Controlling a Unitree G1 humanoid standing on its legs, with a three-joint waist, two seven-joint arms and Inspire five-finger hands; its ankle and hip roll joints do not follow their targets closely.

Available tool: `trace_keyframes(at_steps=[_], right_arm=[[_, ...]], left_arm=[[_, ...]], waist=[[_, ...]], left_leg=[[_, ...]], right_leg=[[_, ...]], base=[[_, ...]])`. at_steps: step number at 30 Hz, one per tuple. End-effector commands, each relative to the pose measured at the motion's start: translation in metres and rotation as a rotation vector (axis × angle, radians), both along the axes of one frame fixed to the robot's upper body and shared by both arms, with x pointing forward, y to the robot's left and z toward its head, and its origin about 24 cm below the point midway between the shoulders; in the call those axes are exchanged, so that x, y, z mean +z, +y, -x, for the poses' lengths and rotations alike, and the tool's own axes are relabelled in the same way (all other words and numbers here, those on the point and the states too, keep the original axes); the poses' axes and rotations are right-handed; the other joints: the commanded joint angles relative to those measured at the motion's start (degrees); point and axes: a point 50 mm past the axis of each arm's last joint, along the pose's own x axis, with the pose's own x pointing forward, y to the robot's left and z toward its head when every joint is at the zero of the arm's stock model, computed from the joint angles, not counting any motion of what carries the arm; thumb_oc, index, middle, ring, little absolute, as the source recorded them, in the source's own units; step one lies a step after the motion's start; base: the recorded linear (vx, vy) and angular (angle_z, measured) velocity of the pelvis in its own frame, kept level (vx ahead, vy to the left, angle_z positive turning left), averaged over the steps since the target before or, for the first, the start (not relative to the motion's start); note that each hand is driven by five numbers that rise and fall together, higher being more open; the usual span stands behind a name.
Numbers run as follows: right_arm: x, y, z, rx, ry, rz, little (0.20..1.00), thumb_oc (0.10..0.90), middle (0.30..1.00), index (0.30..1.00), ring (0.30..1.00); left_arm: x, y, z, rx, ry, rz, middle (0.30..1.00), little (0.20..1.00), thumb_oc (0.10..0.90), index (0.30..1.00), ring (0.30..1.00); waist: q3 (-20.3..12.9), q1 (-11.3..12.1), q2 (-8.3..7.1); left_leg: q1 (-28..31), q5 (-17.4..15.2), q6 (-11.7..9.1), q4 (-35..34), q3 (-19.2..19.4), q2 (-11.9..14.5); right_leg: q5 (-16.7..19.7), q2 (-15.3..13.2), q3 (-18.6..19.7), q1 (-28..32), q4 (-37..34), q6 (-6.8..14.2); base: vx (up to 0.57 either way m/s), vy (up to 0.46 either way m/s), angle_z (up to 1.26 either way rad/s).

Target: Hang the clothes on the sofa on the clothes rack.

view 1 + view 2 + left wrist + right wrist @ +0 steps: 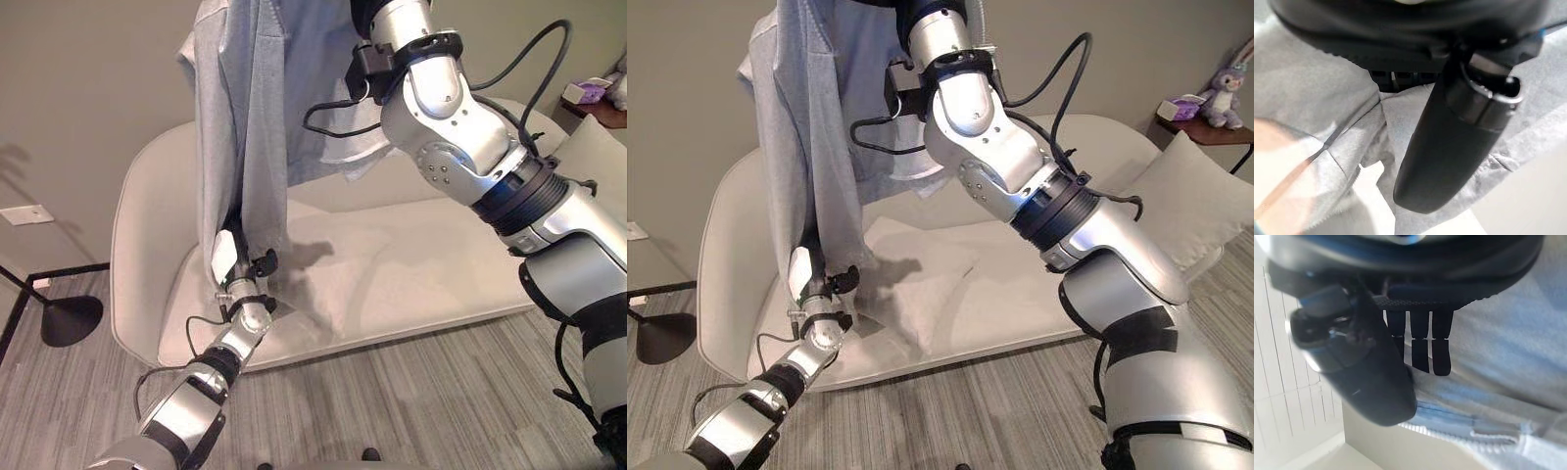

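Grey shirt [245, 117] hangs long-axis vertical above the sofa [411, 264], lifted clear. Right hand [1420, 347] up top, fingers curled into the cloth (probably gripping; view poor). Left hand [235, 269] is open by the lower hem, nearer the seat. No rack visible.

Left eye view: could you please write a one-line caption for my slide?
Right hand holds a grey shirt above the sofa; left hand is open by its lower edge.
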Motion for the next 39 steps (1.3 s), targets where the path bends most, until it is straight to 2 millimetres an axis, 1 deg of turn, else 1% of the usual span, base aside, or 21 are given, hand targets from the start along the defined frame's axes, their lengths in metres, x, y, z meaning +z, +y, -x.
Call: trace_keyframes(at_steps=[1, 4, 8, 9, 10, 11, 14, 16, 19, 23, 24, 27, 28, 29, 30, 31, 32, 33, 37, 38, 39], right_arm=[[0.157, -0.033, 0.115, 0.099, -0.698, -0.389, 0.3, 0.4, 0.3, 0.3, 0.3], [0.157, -0.031, 0.119, 0.11, -0.719, -0.385, 0.3, 0.4, 0.3, 0.3, 0.3], [0.157, -0.028, 0.123, 0.132, -0.739, -0.382, 0.3, 0.4, 0.3, 0.3, 0.3], [0.156, -0.023, 0.124, 0.144, -0.741, -0.374, 0.3, 0.4, 0.3, 0.3, 0.3], [0.156, -0.023, 0.124, 0.144, -0.741, -0.374, 0.3, 0.4, 0.3, 0.3, 0.3], [0.155, -0.02, 0.125, 0.16, -0.742, -0.371, 0.3, 0.4, 0.3, 0.3, 0.3], [0.155, -0.019, 0.126, 0.171, -0.745, -0.372, 0.3, 0.4, 0.3, 0.3, 0.3], [0.158, -0.024, 0.127, 0.148, -0.75, -0.377, 0.3, 0.4, 0.3, 0.3, 0.3], [0.164, -0.032, 0.127, 0.118, -0.759, -0.394, 0.3, 0.4, 0.3, 0.3, 0.3], [0.164, -0.032, 0.127, 0.119, -0.759, -0.393, 0.3, 0.4, 0.3, 0.3, 0.3], [0.17, -0.045, 0.127, 0.066, -0.768, -0.412, 0.3, 0.4, 0.3, 0.3, 0.3], [0.172, -0.053, 0.126, 0.038, -0.77, -0.417, 0.3, 0.4, 0.3, 0.3, 0.3], [0.173, -0.064, 0.125, -0.001, -0.774, -0.417, 0.3, 0.4, 0.3, 0.3, 0.3], [0.173, -0.07, 0.125, -0.028, -0.775, -0.414, 0.3, 0.4, 0.3, 0.3, 0.3], [0.173, -0.076, 0.124, -0.053, -0.777, -0.407, 0.3, 0.4, 0.3, 0.3, 0.3], [0.172, -0.082, 0.122, -0.074, -0.774, -0.403, 0.3, 0.4, 0.3, 0.3, 0.3], [0.172, -0.082, 0.122, -0.073, -0.774, -0.404, 0.3, 0.4, 0.3, 0.3, 0.3], [0.169, -0.098, 0.12, -0.132, -0.777, -0.386, 0.3, 0.4, 0.3, 0.3, 0.3], [0.148, -0.13, 0.11, -0.256, -0.756, -0.36, 0.3, 0.4, 0.3, 0.3, 0.3], [0.144, -0.135, 0.107, -0.275, -0.748, -0.354, 0.3, 0.4, 0.3, 0.3, 0.3], [0.141, -0.136, 0.106, -0.276, -0.744, -0.361, 0.3, 0.4, 0.3, 0.3, 0.3]], left_arm=[[-0.046, 0.086, 0.045, 0.305, 0.277, -0.151, 0.9, 0.9, 0.8, 0.9, 0.9], [-0.05, 0.094, 0.05, 0.361, 0.301, -0.138, 0.9, 0.9, 0.8, 0.9, 0.9], [-0.056, 0.103, 0.059, 0.445, 0.34, -0.079, 0.9, 0.9, 0.8, 0.9, 0.9], [-0.056, 0.11, 0.06, 0.487, 0.353, -0.049, 0.9, 0.9, 0.8, 0.9, 0.9], [-0.056, 0.11, 0.06, 0.487, 0.352, -0.049, 0.836, 0.836, 0.758, 0.836, 0.836], [-0.058, 0.117, 0.064, 0.538, 0.372, 0.007, 0.3, 0.3, 0.4, 0.3, 0.3], [-0.059, 0.119, 0.064, 0.544, 0.381, 0.062, 0.3, 0.3, 0.4, 0.3, 0.3], [-0.062, 0.119, 0.067, 0.537, 0.386, 0.109, 0.3, 0.3, 0.4, 0.3, 0.3], [-0.065, 0.114, 0.068, 0.509, 0.384, 0.133, 0.3, 0.3, 0.4, 0.3, 0.3], [-0.065, 0.114, 0.068, 0.509, 0.385, 0.133, 0.3, 0.3, 0.4, 0.3, 0.3], [-0.062, 0.108, 0.065, 0.462, 0.351, 0.16, 0.3, 0.3, 0.4, 0.3, 0.3], [-0.054, 0.114, 0.062, 0.456, 0.299, 0.153, 0.3, 0.3, 0.4, 0.3, 0.3], [-0.041, 0.124, 0.06, 0.456, 0.222, 0.138, 0.3, 0.3, 0.4, 0.3, 0.3], [-0.03, 0.133, 0.059, 0.467, 0.16, 0.123, 0.3, 0.3, 0.4, 0.3, 0.3], [-0.018, 0.143, 0.061, 0.481, 0.098, 0.104, 0.3, 0.3, 0.4, 0.3, 0.3], [-0.006, 0.153, 0.064, 0.49, 0.042, 0.072, 0.3, 0.3, 0.4, 0.3, 0.3], [-0.006, 0.153, 0.064, 0.491, 0.042, 0.072, 0.3, 0.3, 0.4, 0.3, 0.3], [0.027, 0.172, 0.068, 0.508, -0.109, 0.003, 0.3, 0.3, 0.4, 0.3, 0.3], [0.088, 0.202, 0.094, 0.547, -0.353, -0.169, 0.3, 0.3, 0.4, 0.3, 0.3], [0.099, 0.206, 0.097, 0.562, -0.395, -0.194, 0.3, 0.3, 0.4, 0.3, 0.3], [0.1, 0.207, 0.1, 0.564, -0.393, -0.203, 0.3, 0.3, 0.4, 0.3, 0.3]], waist=[[-6.8, 1.7, -7.49], [-6.7, 1.5, -7.88], [-6.8, 1.1, -7.99], [-7.0, 0.7, -8.13], [-7.0, 0.7, -8.12], [-7.0, 0.3, -8.2], [-7.1, -0.1, -8.14], [-7.3, -0.1, -8.05], [-7.3, 0.1, -7.96], [-7.3, 0.0, -7.95], [-7.3, 0.8, -7.88], [-7.4, 1.1, -7.72], [-7.3, 1.7, -7.74], [-7.2, 2.3, -7.54], [-7.1, 2.7, -7.74], [-7.1, 3.0, -7.72], [-7.0, 2.9, -7.83], [-6.5, 4.3, -7.66], [-5.6, 6.4, -7.52], [-5.3, 6.9, -7.49], [-5.5, 6.6, -7.86]], left_leg=[[2.3, -4.6, -1.9, 0.2, -1.4, 2.6], [2.0, -4.0, -1.9, 0.2, -1.4, 2.5], [2.5, -4.7, -2.1, 0.2, -0.8, 2.9], [2.7, -4.8, -2.2, 0.2, -0.3, 3.1], [2.7, -4.8, -2.2, 0.2, -0.3, 3.1], [2.7, -4.8, -2.2, 0.2, 0.3, 3.2], [2.9, -4.8, -2.3, 0.2, 0.7, 3.2], [2.9, -4.9, -2.3, 0.2, 0.8, 3.3], [2.8, -4.9, -2.2, 0.2, 0.6, 3.3], [2.8, -4.9, -2.2, 0.2, 0.6, 3.3], [2.1, -4.3, -2.0, 0.2, -0.3, 2.9], [2.1, -4.9, -2.0, 0.2, -0.9, 2.8], [1.5, -4.3, -1.9, 0.2, -1.5, 2.5], [1.6, -4.9, -1.8, 0.2, -1.7, 2.6], [1.1, -4.3, -1.7, 0.2, -2.1, 2.3], [1.1, -4.8, -1.7, 0.2, -2.2, 2.3], [0.9, -4.3, -1.7, 0.2, -2.3, 2.1], [0.4, -4.3, -1.5, 0.2, -2.8, 2.0], [0.0, -5.2, -1.1, 0.2, -4.1, 1.3], [-0.2, -5.3, -1.0, 0.2, -4.4, 1.2], [-0.1, -5.3, -0.9, 0.2, -4.4, 1.1]], right_leg=[[3.0, -7.2, -1.0, 1.9, 0.6, 3.3], [3.5, -7.3, -0.9, 1.5, 0.7, 3.2], [3.1, -7.0, -0.4, 1.3, 0.7, 3.2], [3.1, -6.8, 0.1, 1.0, 0.8, 3.2], [3.1, -6.8, 0.1, 1.0, 0.8, 3.1], [3.1, -6.6, 0.8, 0.6, 0.8, 3.1], [3.2, -6.5, 1.3, 0.4, 0.8, 3.1], [3.2, -6.4, 1.4, 0.4, 0.8, 3.1], [3.1, -6.5, 1.2, 0.5, 0.7, 3.1], [3.1, -6.5, 1.2, 0.6, 0.7, 3.1], [3.5, -6.9, 0.2, 0.7, 0.6, 3.1], [3.0, -7.0, -0.6, 1.3, 0.5, 3.2], [3.4, -7.3, -1.2, 1.3, 0.4, 3.3], [2.9, -7.3, -1.5, 1.6, 0.4, 3.4], [3.4, -7.6, -2.0, 1.5, 0.4, 3.5], [2.9, -7.6, -2.4, 1.9, 0.4, 3.6], [3.4, -7.8, -2.4, 1.7, 0.4, 3.5], [3.5, -8.1, -3.1, 1.7, 0.4, 3.7], [3.0, -8.6, -4.3, 2.5, 0.4, 4.1], [3.1, -8.7, -4.4, 2.5, 0.5, 4.2], [3.1, -8.8, -4.4, 2.6, 0.5, 4.2]], base=[[0.0, 0.0, 0.0], [0.01, -0.002, 0.0], [0.03, -0.007, -0.04], [0.01, -0.01, -0.07], [0.02, -0.016, -0.09], [0.01, -0.005, -0.07], [0.01, 0.0, -0.12], [0.02, 0.001, -0.11], [0.0, 0.001, -0.02], [0.0, 0.0, 0.0], [0.0, 0.0, 0.0], [-0.01, 0.013, 0.14], [0.03, 0.016, 0.17], [-0.04, 0.027, 0.12], [0.03, 0.023, 0.1], [-0.04, 0.02, 0.12], [0.0, 0.041, 0.16], [-0.04, 0.051, 0.15], [0.01, 0.065, 0.13], [-0.02, 0.051, 0.09], [0.0, 0.018, 0.21]])
